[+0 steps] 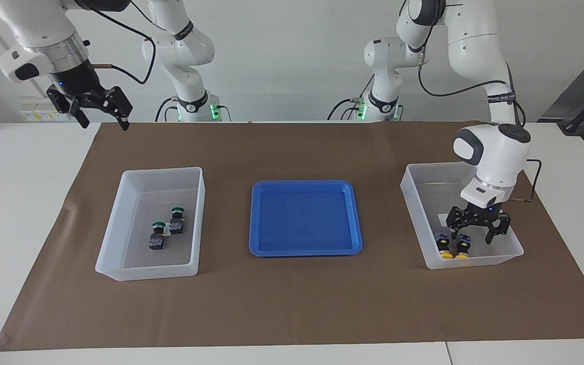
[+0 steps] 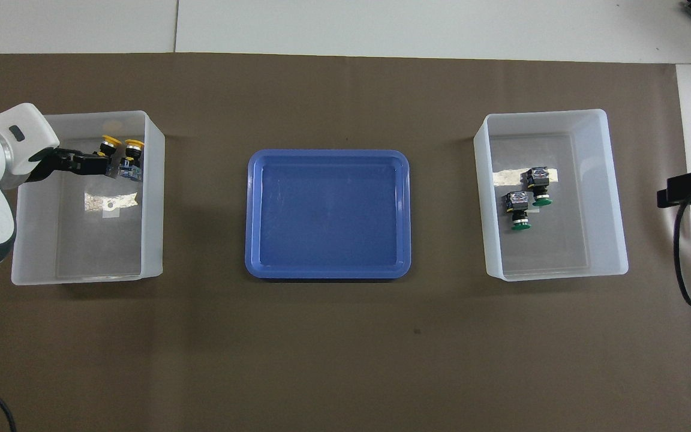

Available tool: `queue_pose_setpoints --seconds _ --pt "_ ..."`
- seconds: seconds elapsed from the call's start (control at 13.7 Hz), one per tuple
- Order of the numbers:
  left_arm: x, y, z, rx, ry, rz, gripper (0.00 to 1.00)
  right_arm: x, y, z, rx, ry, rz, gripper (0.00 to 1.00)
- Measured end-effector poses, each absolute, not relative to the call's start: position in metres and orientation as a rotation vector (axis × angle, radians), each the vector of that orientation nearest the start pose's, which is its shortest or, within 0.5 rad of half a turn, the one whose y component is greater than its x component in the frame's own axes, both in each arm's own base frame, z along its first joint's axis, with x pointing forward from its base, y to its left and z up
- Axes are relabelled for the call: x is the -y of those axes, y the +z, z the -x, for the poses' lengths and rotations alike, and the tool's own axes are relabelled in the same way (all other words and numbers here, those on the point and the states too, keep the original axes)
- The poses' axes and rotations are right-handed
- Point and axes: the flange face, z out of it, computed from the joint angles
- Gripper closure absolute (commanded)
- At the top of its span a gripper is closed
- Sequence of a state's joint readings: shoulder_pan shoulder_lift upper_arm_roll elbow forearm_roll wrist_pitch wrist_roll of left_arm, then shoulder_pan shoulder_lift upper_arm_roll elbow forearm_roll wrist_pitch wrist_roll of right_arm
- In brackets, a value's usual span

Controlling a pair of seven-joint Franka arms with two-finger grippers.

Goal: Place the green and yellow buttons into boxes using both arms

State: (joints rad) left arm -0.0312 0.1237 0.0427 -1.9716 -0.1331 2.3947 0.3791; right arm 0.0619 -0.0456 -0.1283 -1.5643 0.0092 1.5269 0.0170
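Two buttons (image 1: 167, 229) in each box (image 1: 119, 223) — tray (image 1: 304, 185) between the boxes.

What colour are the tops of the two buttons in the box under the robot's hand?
Yellow. The buttons lie in the box under the left gripper; the overhead view shows them best.

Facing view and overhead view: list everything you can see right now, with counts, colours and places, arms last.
Green-capped push-button switches: two, black-and-blue bodies, lying in the bin at the right arm's end.
Yellow mushroom-capped push-button switches: two, side by side in the bin at the left arm's end.
Translucent white plastic bins: two, one toward each end of the table.
Shallow blue plastic tray: one, between the bins.
Brown mat: one, under everything.
Left gripper: black fingers spread, inside the bin over the yellow switches.
Right gripper: black fingers spread, raised by the mat's corner, waiting.
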Motion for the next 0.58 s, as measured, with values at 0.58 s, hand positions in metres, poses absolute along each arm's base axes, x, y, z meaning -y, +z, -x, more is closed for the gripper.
queue_pose_setpoints --seconds 0.58 --pt "0.046 0.523 -0.555 -0.374 -0.308 3.154 0.00 0.038 0.646 -0.535 -0.132 0.000 3.124 0.00"
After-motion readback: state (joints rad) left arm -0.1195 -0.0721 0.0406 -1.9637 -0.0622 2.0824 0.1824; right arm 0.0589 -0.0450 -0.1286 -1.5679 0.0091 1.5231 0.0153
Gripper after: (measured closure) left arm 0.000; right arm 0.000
